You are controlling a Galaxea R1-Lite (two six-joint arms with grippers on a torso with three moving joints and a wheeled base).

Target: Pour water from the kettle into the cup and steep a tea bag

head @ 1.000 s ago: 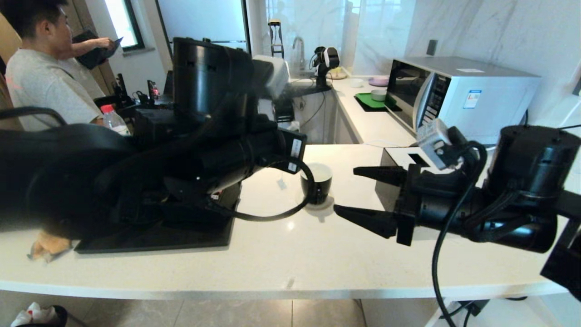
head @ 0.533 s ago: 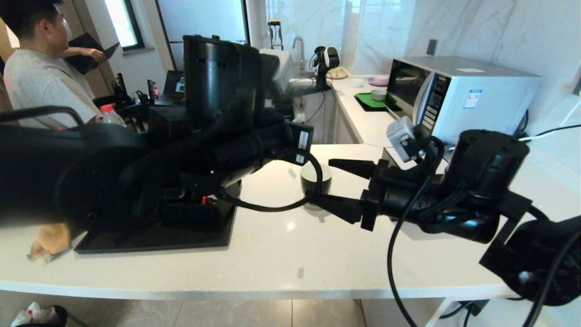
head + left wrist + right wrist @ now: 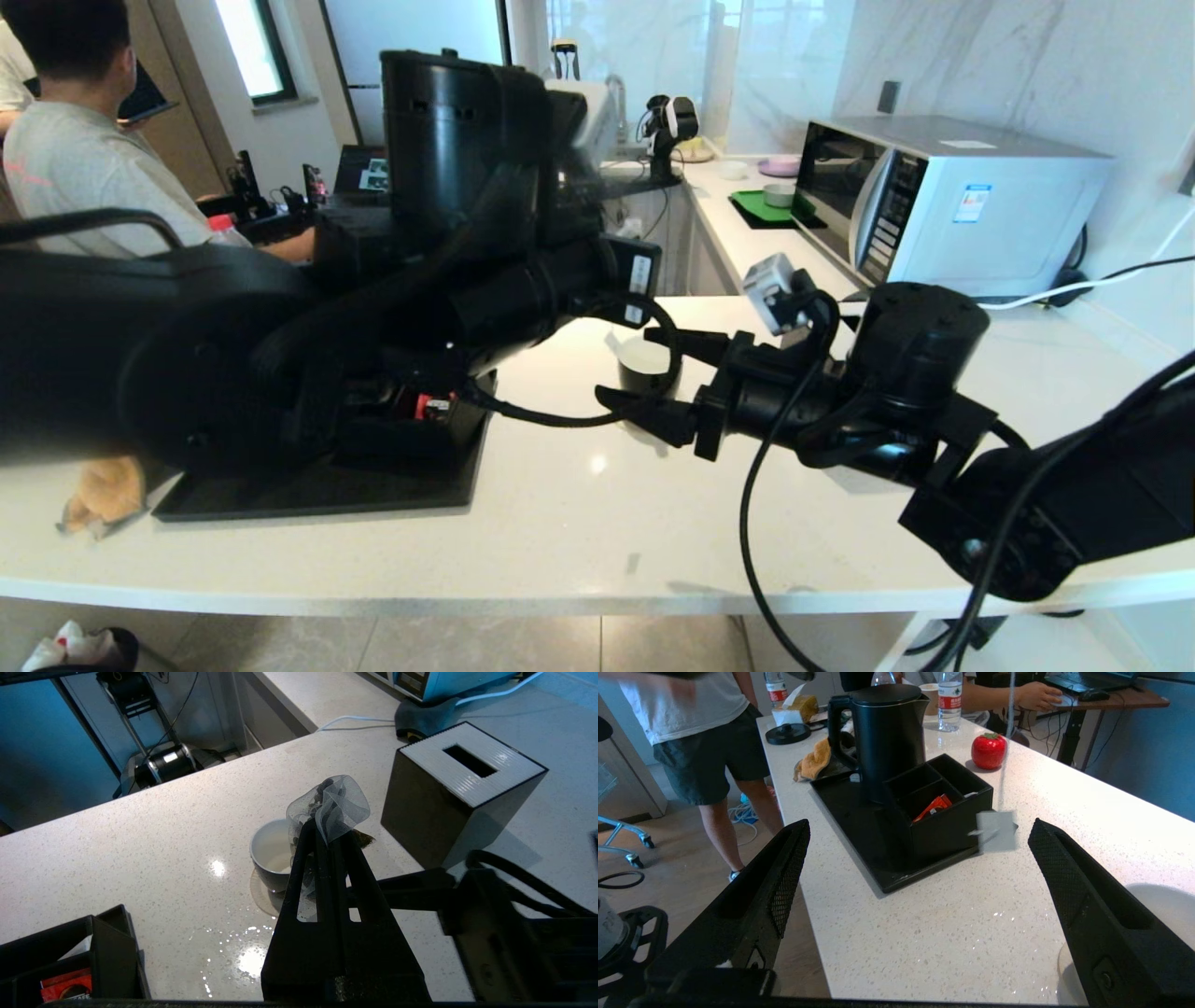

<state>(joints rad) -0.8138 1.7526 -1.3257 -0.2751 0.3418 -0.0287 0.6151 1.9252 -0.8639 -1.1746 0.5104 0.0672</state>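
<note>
The black cup with its white inside stands on a pale coaster on the counter. My left gripper hangs just above it, shut on the gauzy greyish tea bag. The bag's white tag dangles on its string in the air beside the organiser. My right gripper is open, one finger on each side of the hanging tag, not touching it. The black kettle stands upright on the black tray; my left arm hides it in the head view.
A black tissue box stands close beside the cup. A black organiser on the tray holds a red packet. Behind it are a red tomato-shaped object, bottles and people. A microwave is at the back right. Water droplets dot the counter.
My right arm has swung left across the counter, and its open fingers now stand either side of the tea bag's tag. My left arm has shifted slightly right and up.
</note>
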